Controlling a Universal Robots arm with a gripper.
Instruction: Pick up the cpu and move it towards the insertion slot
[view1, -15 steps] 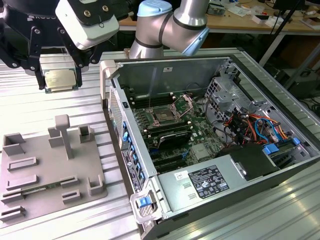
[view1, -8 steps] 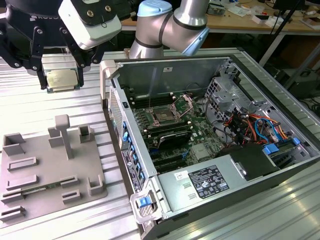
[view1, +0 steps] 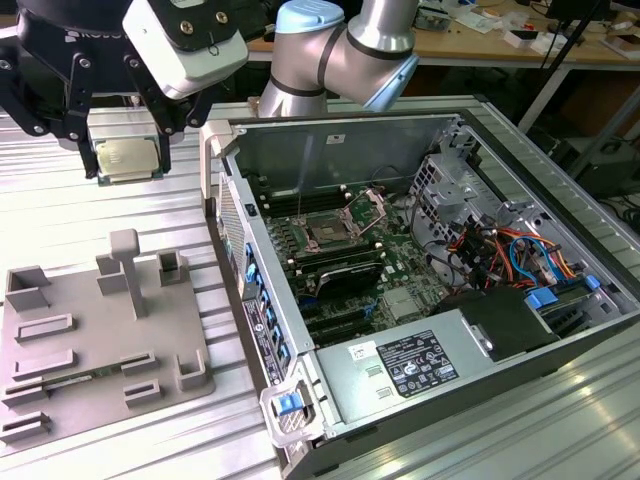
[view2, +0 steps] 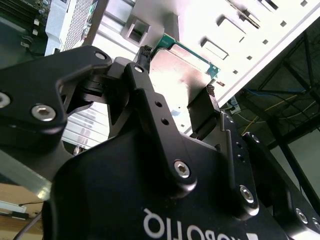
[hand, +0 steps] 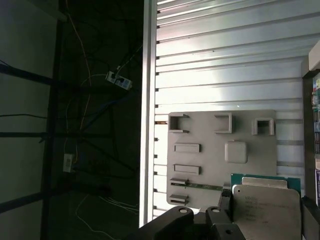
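Plainly, the cpu (view1: 128, 160) is in the air, clear of the grey tray (view1: 90, 345) and above the ribbed desk (view1: 150, 215), on the exterior view's left of the open computer case (view1: 400, 135). Its pale metal face is turned up toward the wrist, and it looks close to level. The main hazard, as I judge it, is the hold itself. The chip is thin and pinched only by two opposite edges, so a jolt or a quick turn could make it pivot or slip out and drop onto the tray's raised blocks or the desk. A second hazard is the case's near wall, which stands between the chip and the insertion slot (view1: 328, 232); travelling too low would knock the chip against that rim. At the slot, whose clamp plate (view1: 372, 205) stands hinged up, a tilted chip could land hard on the socket's contacts. The end effector (view2: 177, 72) is closed down to the chip's width, one fingertip (view2: 141, 62) on each side edge, touching nothing else. The slot lies well apart from it, inside the case
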